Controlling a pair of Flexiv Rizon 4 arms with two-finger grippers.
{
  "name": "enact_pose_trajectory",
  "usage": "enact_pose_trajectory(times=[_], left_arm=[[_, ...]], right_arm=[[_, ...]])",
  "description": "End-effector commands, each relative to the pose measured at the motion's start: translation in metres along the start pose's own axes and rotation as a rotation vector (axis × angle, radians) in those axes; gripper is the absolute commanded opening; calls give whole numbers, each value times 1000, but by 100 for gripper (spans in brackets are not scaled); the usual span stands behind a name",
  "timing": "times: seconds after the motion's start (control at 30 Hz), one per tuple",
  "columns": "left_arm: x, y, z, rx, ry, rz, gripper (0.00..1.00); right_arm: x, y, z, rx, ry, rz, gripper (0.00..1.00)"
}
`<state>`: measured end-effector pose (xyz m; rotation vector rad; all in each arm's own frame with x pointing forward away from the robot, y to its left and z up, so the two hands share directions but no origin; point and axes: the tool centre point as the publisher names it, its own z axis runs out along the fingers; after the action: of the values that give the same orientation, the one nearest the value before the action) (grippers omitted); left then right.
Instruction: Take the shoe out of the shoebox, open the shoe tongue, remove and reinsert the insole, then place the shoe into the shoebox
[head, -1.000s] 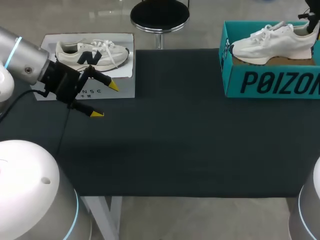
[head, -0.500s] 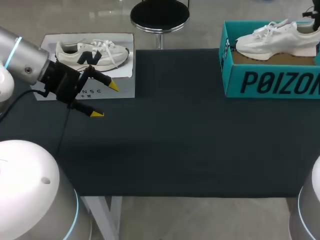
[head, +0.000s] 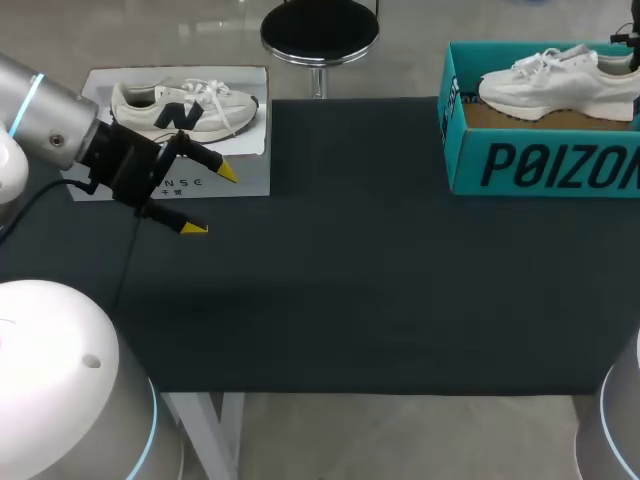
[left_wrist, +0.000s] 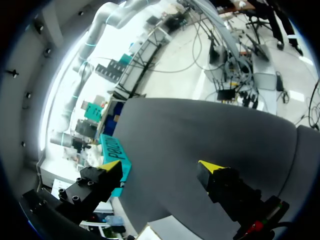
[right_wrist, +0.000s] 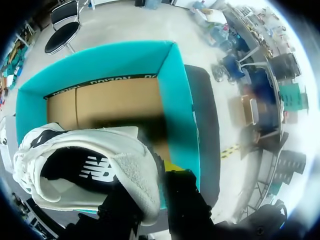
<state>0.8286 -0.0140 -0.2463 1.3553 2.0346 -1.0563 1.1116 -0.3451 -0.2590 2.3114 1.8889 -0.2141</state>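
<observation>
A white shoe hangs over the open teal shoebox at the table's far right, its sole just above the brown cardboard floor. My right gripper shows only at the view's edge, at the shoe's heel. In the right wrist view the right gripper is shut on the heel collar of the shoe, with the shoebox below it. My left gripper stands open above the table's left side, far from the shoe; nothing lies between the left gripper's fingers.
A second white shoe lies on a white printed box at the table's far left, just beyond my left gripper. The dark table top stretches between the two arms.
The right gripper has carried the shoe to the right and lower, deeper over the shoebox. The left arm has stayed where it was.
</observation>
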Motion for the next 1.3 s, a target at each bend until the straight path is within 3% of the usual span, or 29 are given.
enact_pose_trajectory(times=[0.03,0.2,0.83,1.3], left_arm=[[0,0,0,-2,4,0,100],[0,0,0,-2,4,0,100],[0,0,0,-2,4,0,100],[0,0,0,-2,4,0,100]], right_arm=[[7,5,12,4,-19,-7,0],[14,-2,27,-8,-65,-19,0],[24,-37,77,2,-61,13,0],[34,-47,114,23,-66,26,0]])
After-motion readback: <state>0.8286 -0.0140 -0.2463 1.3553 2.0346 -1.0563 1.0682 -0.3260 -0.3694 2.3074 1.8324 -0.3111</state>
